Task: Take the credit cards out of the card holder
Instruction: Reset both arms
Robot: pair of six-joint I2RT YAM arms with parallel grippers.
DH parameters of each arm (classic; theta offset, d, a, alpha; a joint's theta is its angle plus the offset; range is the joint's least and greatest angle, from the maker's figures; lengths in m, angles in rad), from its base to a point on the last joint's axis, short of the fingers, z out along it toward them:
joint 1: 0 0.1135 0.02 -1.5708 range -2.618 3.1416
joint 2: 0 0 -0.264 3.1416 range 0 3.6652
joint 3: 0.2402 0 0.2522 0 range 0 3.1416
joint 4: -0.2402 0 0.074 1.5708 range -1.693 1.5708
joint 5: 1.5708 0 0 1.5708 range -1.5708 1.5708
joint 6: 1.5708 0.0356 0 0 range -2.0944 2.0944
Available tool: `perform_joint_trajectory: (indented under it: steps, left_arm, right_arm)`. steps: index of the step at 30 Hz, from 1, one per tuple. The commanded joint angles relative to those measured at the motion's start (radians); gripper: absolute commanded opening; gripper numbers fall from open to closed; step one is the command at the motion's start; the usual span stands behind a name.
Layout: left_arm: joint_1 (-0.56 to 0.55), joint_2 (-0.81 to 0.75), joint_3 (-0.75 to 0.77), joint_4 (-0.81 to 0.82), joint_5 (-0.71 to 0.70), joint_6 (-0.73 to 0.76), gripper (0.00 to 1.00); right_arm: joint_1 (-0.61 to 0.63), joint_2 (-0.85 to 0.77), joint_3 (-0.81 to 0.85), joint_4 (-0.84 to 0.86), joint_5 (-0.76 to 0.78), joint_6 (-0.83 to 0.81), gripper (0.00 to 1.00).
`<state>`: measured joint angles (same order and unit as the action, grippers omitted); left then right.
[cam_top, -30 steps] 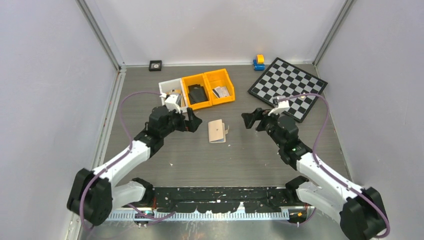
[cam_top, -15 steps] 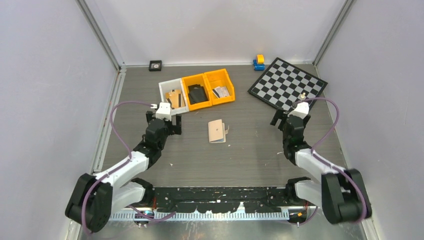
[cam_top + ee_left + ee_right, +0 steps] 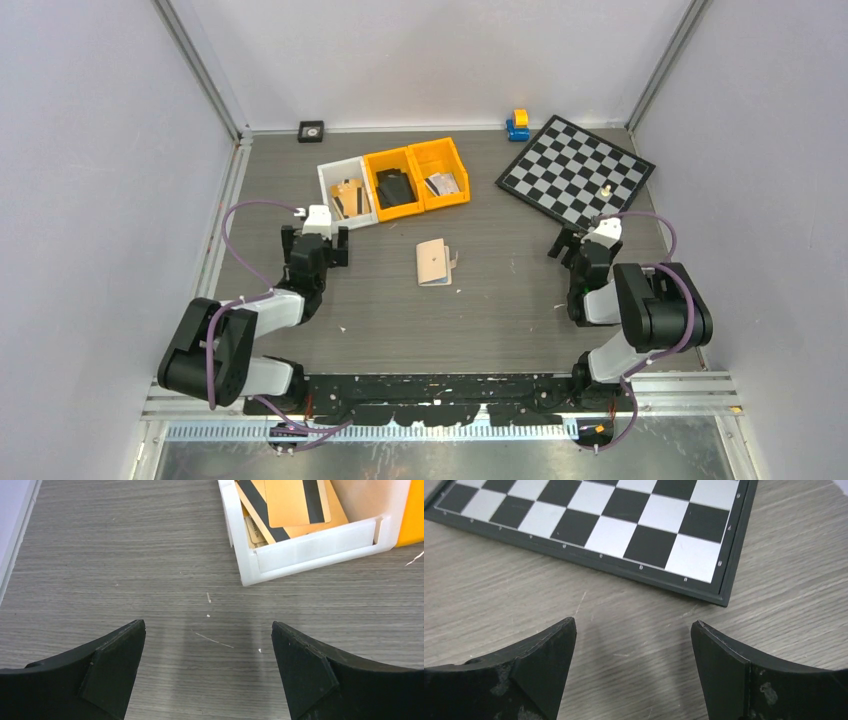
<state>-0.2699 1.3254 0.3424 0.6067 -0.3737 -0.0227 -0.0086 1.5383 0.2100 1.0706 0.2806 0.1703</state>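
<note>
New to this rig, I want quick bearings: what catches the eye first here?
The black-and-silver chessboard at the far right and the two orange bins beside a white bin at the far middle stand out most. A small beige card holder lies mid-table, between the left tool and right tool, both open and empty.

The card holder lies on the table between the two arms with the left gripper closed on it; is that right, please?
Not quite: the card holder lies on the table between the two arms, but the left gripper is open and well apart from it. The top external view shows the gap; the left wrist view shows the open jaws over bare table.
</note>
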Motion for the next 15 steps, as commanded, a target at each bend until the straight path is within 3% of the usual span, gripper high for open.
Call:
perform_joint_trajectory:
  steps: [1,3,6,11,15]
  left_arm:
    - [0.024,-0.005,0.015,0.092,-0.002,-0.031,1.00]
    - [0.024,-0.010,0.009,0.098,-0.001,-0.032,1.00]
    - [0.031,-0.012,0.007,0.095,0.015,-0.031,1.00]
    - [0.033,-0.012,0.008,0.096,0.069,-0.015,1.00]
    - [0.034,-0.016,0.000,0.104,0.105,-0.006,1.00]
  right_arm:
    - [-0.004,0.013,0.039,0.077,0.013,-0.015,0.91]
    - [-0.004,0.009,0.147,-0.140,0.069,0.008,0.93]
    - [-0.004,0.020,0.069,0.031,-0.023,-0.029,0.94]
    - [-0.008,0.005,0.148,-0.141,-0.044,-0.029,0.94]
    - [-0.007,0.008,0.133,-0.109,-0.037,-0.037,0.95]
